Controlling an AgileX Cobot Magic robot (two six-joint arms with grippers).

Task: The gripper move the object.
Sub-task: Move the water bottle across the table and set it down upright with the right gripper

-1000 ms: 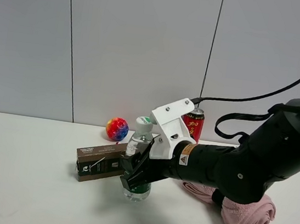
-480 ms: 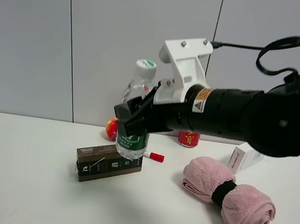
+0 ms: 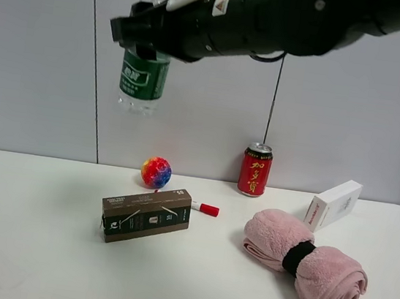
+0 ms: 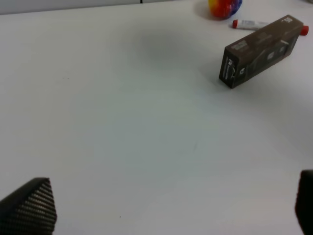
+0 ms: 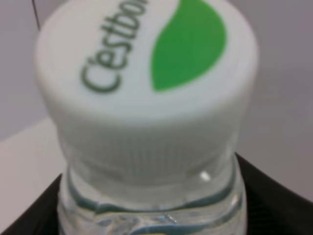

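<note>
My right gripper [image 3: 143, 35] is shut on the clear water bottle [image 3: 143, 76] with the green label and holds it high in the air, far above the table, in front of the wall at upper left. The right wrist view is filled by the bottle's white cap [image 5: 146, 73], with black jaws on both sides of the neck. My left gripper [image 4: 171, 205] hovers over bare table; only its two black fingertips [image 4: 29, 205] show at the frame edges, wide apart and empty.
On the white table [image 3: 25, 244] lie a brown box [image 3: 146, 215], a red-capped marker [image 3: 205, 208], a colourful ball [image 3: 156, 172], a red drink can [image 3: 255, 169], a white box [image 3: 334, 205] and a rolled pink towel [image 3: 307, 261].
The right arm has lifted the bottle from table height beside the brown box up and to the left, to well above the table. The white box has come into view, and the can now shows whole.
</note>
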